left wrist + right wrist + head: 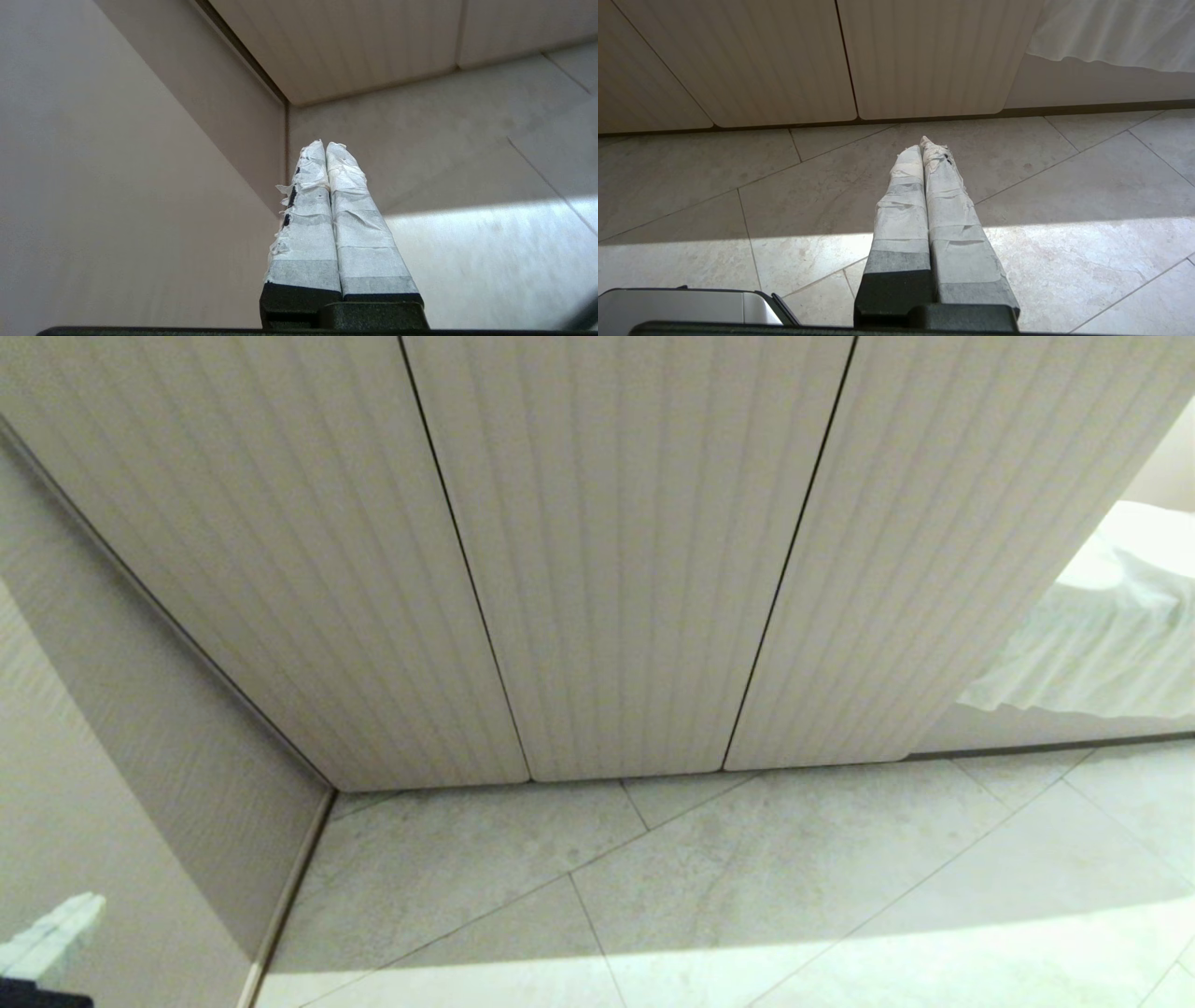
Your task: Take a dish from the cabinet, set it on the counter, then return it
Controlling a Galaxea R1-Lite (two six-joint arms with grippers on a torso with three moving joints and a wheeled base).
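Cabinet doors (635,551) are what you're staring at right now: three pale beige fluted panels with rounded bottom corners, all closed, filling most of the head view. You can't see the dish anywhere in any of the three views, so I can't tell you where it sits, and the tabletop isn't in sight either.

Below the doors you've got a floor (747,896) of big pale grey stone tiles with thin grout lines, shaded near the cabinet and with a bright patch of sunlight across the near part. On the robot's left a plain beige side wall (121,737) meets the cabinet in a corner. Over on the right, past the last door, there's a white pleated cloth (1102,644) hanging down.

Your left claw (325,147) is clenched, its two white-taped fingers (308,224) pressed flat together with nothing between them. It points toward that corner where the wall, the cabinet and the floor meet, apart from all of them. In the head view you only catch its taped tip (56,924) poking in at the bottom left.

Your right claw (922,145) is clenched too, taped fingers (901,210) together and holding nothing. It hangs over the floor tiles, pointing at the closed doors, well apart from them. A grey metal part of the robot (691,305) shows at the edge of that wrist view.
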